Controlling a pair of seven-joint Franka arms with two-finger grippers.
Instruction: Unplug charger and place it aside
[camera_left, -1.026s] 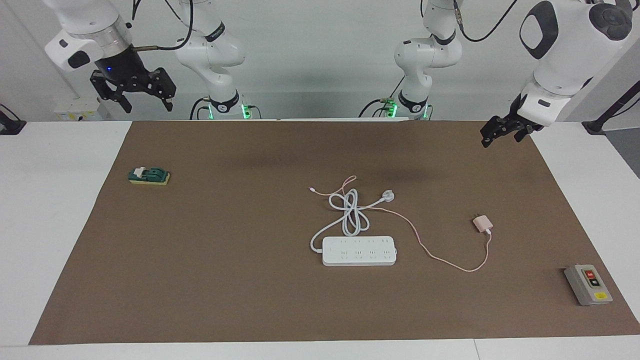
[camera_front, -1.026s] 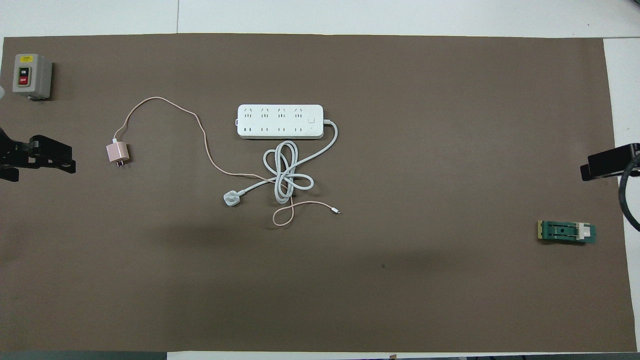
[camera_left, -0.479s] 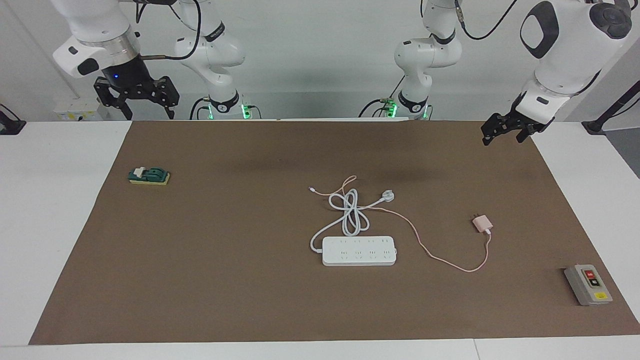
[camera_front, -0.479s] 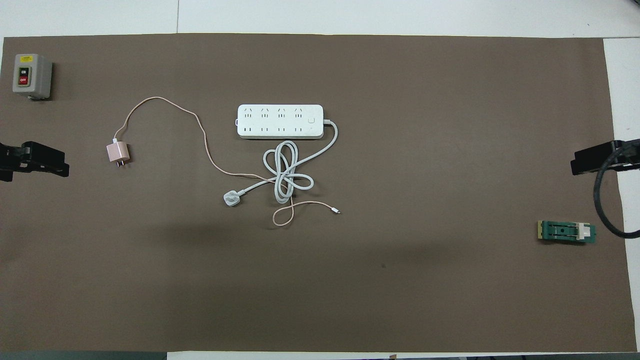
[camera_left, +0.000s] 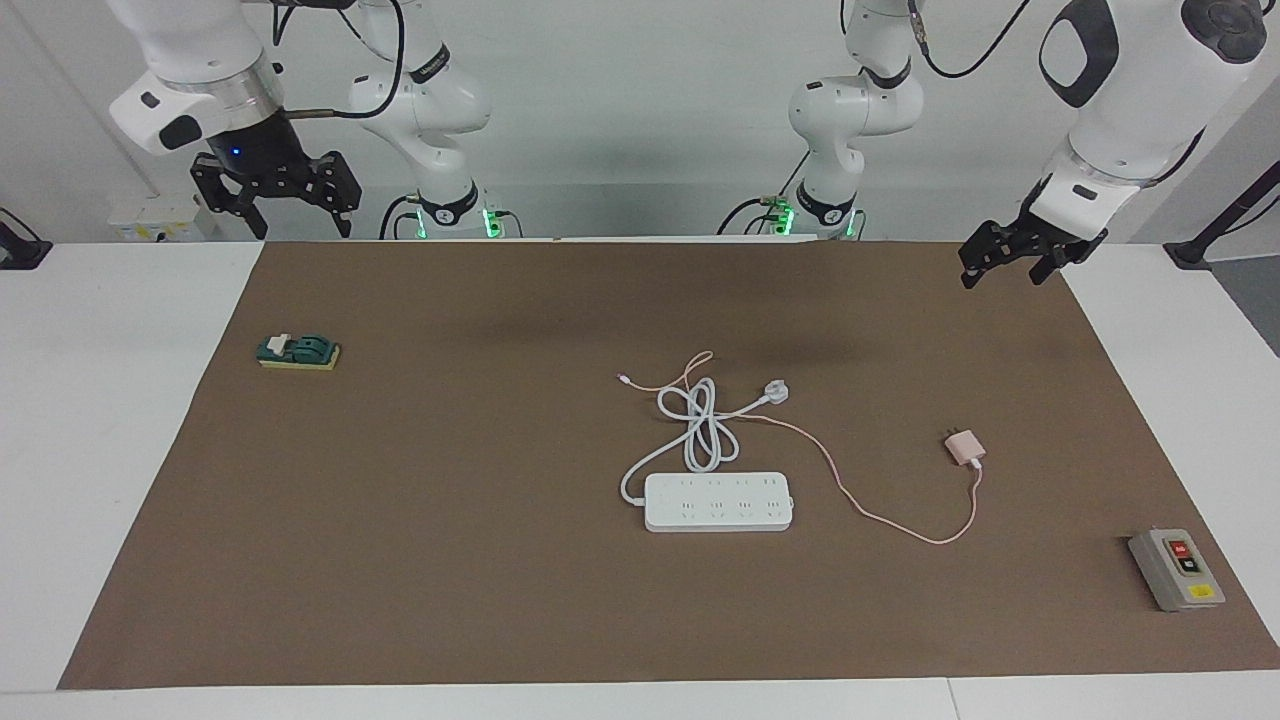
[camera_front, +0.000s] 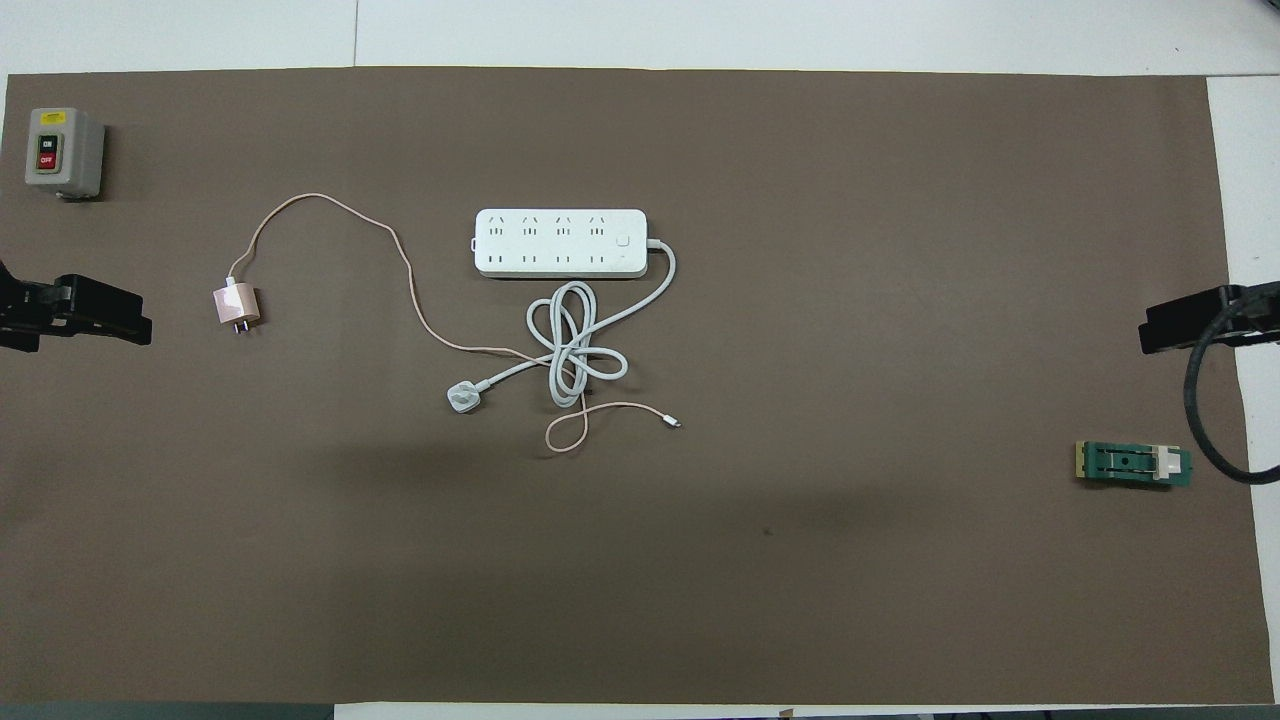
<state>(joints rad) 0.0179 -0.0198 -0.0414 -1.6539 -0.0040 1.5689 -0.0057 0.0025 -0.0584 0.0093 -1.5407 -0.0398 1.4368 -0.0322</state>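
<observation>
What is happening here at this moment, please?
Nothing is being handled. The charger lies on the brown mat, already out of the power strip and toward the left arm's end of the table, its thin pink cable trailing to the strip's coiled cord. The left gripper and the right gripper are both raised, open and empty, at the mat's two ends.

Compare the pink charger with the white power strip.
The charger is a small pink cube; the power strip is a long white bar, far bigger. The charger trails a thin pink cable, the power strip a thick white cord. Both lie on the brown mat, apart, neither plugged in.
</observation>
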